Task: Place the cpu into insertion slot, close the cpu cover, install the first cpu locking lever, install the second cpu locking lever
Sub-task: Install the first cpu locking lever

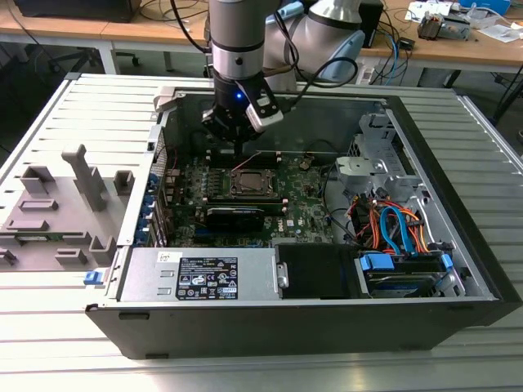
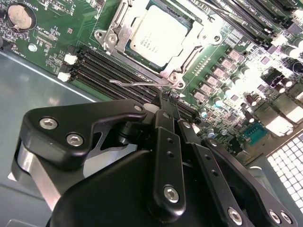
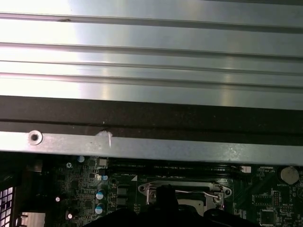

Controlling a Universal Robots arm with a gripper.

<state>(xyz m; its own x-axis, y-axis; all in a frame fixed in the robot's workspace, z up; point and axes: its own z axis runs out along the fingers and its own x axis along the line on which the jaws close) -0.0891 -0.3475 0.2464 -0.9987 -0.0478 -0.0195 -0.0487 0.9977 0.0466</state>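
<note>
- Black metal pincer (image 2: 168, 101) on the arm: fingers drawn narrow, close together, holding nothing; tips sit just above the loose end of a thin silver wire locking lever (image 2: 137, 83) in the second wrist view.
- That lever slants up from the socket's corner next to the black memory slots (image 2: 109, 71). Judgement: a push slightly off line lets the tips slide off the wire into the slots or the board.
- Small flat square cpu with pale silver-grey top (image 2: 158, 35) is already seated in the socket; the thin silvery windowed cpu cover (image 2: 118, 33) lies closed around it.
- Risk: if the lever misses its hook, the cover is not clamped and the wire can spring back up.
- Risk: too much downward force bends the wire or loads the socket frame.
- Green motherboard (image 1: 298, 204) sits inside the open black and grey computer case (image 1: 441, 310); in the exterior view the arm's wrist hangs near the case's far wall, so a wide sideways swing could clip it.
- Bundle of orange and blue cables (image 1: 392, 229) sits well apart, on the exterior view's right; no snag threat.
- Ribbed grey metal surface (image 1: 49, 327) carries the case.
</note>
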